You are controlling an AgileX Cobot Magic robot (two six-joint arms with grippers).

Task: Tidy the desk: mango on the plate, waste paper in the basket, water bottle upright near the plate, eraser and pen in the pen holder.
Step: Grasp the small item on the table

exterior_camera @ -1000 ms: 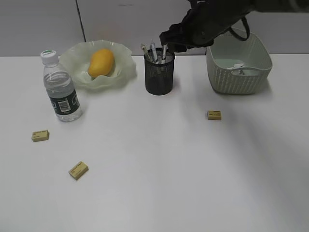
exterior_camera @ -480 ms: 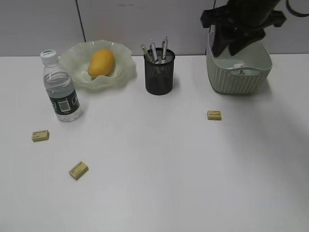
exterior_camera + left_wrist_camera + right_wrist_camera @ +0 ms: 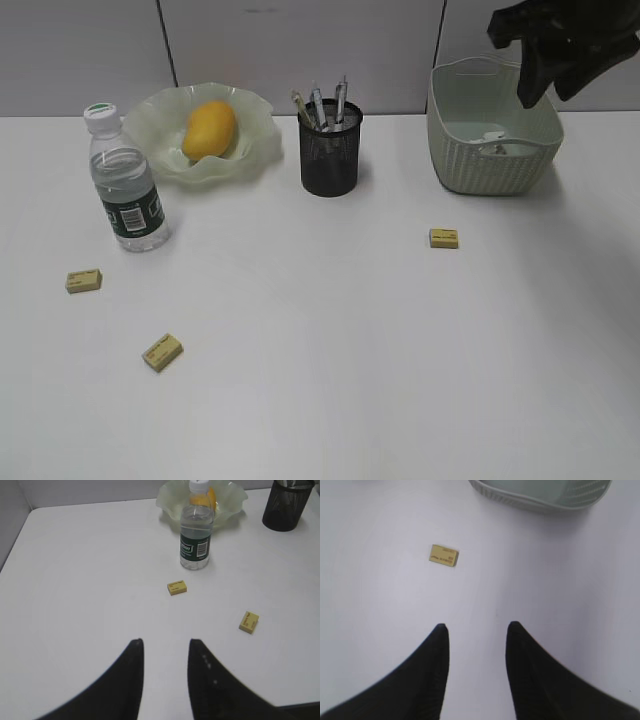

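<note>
Desk (image 3: 330,400), white, seen at a slant from the exterior cam.

Mango (image 3: 210,129) lies in the ruffled green plate (image 3: 255,150), approx 11 o'clock on the desk. Water bottle (image 3: 124,183) upright, white cap on, just beside the plate at its 7 o'clock; apart from it, not touching as far as I can see.

Pen holder (image 3: 331,160) at 12 o'clock, a few pens (image 3: 318,106) sticking up out of it. Basket (image 3: 494,150) at 1–2 o'clock; small wad of waste paper (image 3: 494,143) lies inside on its floor.

Three yellow erasers loose on the desk: one (image 3: 444,238) at 7 o'clock of the basket, well apart from it; one (image 3: 84,280) at 7 o'clock of the bottle; one (image 3: 162,352) nearer the front edge, 8 o'clock on the desk.

R gripper (image 3: 548,85) up in the air over the basket's rear right rim, blurred in exterior cam. R wrist cam: fingers (image 3: 432,655) parted approx halfway, nothing between them, eraser at 11 o'clock of the tips.

L gripper (image 3: 165,647) out of exterior cam. L wrist cam: fingers parted a moderate gap, holding nothing, above bare desk; bottle at 12 o'clock ahead, one eraser between, another off to the right.
</note>
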